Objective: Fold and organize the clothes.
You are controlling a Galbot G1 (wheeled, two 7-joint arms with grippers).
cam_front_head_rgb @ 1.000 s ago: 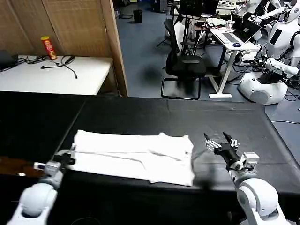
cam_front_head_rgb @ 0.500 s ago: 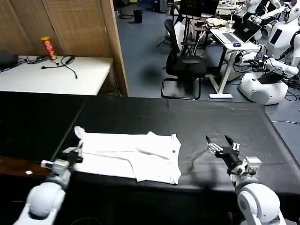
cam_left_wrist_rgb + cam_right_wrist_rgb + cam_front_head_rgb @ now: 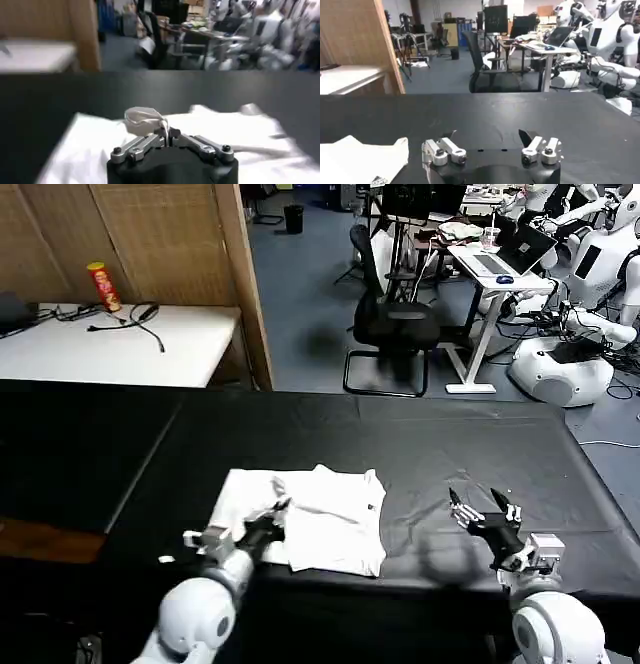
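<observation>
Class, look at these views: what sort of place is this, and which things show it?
Probably a robotics lab or office: white robots stand in the background, beside a laptop desk and an office chair.

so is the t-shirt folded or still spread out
Partly folded: the T-shirt is doubled over, left hand pinching a raised fold.

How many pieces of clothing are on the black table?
1: a white T-shirt, partly folded, near the table's front edge. The left tool is shut on a fold of it; more could hide underneath.

Beyond the black table (image 3: 420,434): blue floor (image 3: 300,294), office chair (image 3: 395,319), wooden partition (image 3: 150,244).
</observation>
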